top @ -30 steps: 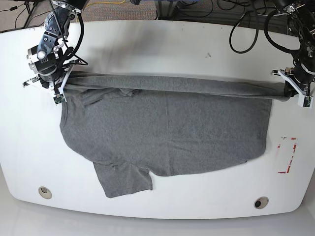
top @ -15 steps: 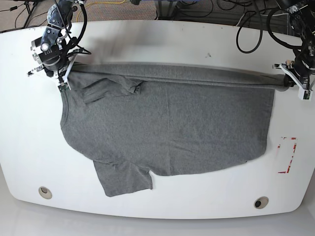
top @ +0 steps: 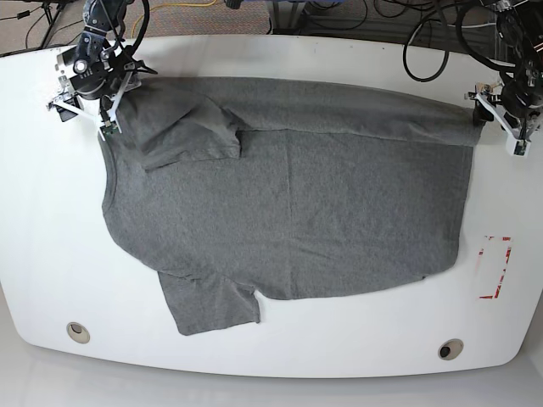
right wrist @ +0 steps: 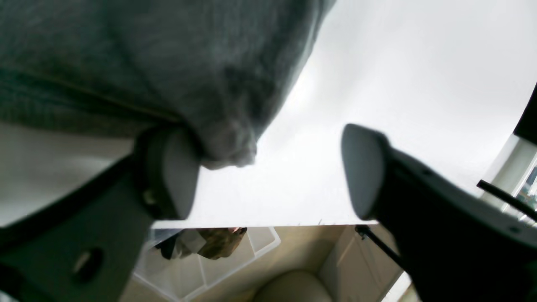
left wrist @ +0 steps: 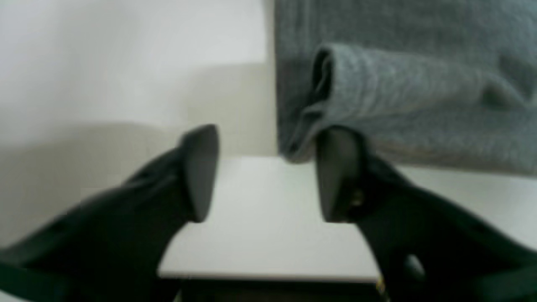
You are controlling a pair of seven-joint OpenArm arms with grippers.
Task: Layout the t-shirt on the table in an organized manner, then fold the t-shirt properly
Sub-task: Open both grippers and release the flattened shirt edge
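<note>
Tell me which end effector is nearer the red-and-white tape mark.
Left. The left end effector sits at the far edge of the table, directly beyond the tape mark. The right end effector is at the opposite end, across the t-shirt.

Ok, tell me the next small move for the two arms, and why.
Probably lift both grippers straight up and clear. The left gripper and right gripper stand open, each with one finger touching the t-shirt, which lies on the table. Next, the sleeve lying folded over the body likely needs pulling out flat.
</note>
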